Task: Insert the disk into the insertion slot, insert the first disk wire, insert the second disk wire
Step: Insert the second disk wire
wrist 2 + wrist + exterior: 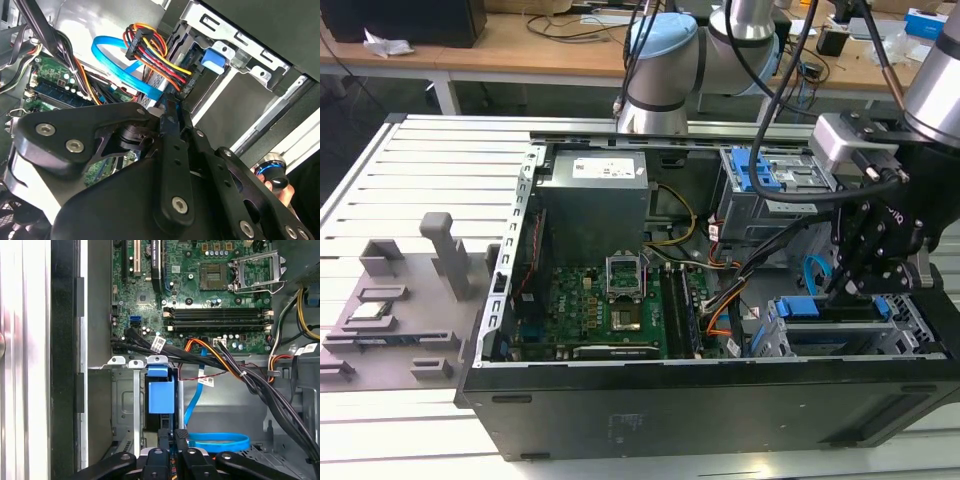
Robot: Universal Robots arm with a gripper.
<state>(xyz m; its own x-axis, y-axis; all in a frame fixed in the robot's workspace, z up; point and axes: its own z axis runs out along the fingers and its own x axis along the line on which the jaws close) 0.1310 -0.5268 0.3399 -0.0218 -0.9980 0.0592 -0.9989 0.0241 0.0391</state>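
Note:
The disk sits inside the insertion slot (880, 335), a grey cage at the exterior view's lower right; its blue carrier (161, 395) shows at the bay's mouth (798, 307). The first disk wire (155, 55), an orange, red and black bundle, runs down to a black plug (186, 89) at the disk's end. The second disk wire (117, 62), a light blue flat loop (220, 442), leads in between my fingers. My gripper (172, 436) hangs right behind the disk (844, 290), fingers nearly together on the blue cable's end (156, 96).
A taller grey cage with a blue latch (760, 170) stands behind the slot. The motherboard (610, 305), memory slots (217, 317) and thick black cable bundles (250, 377) fill the case beside my gripper. A grey fixture block (395, 310) lies on the table at the exterior view's left.

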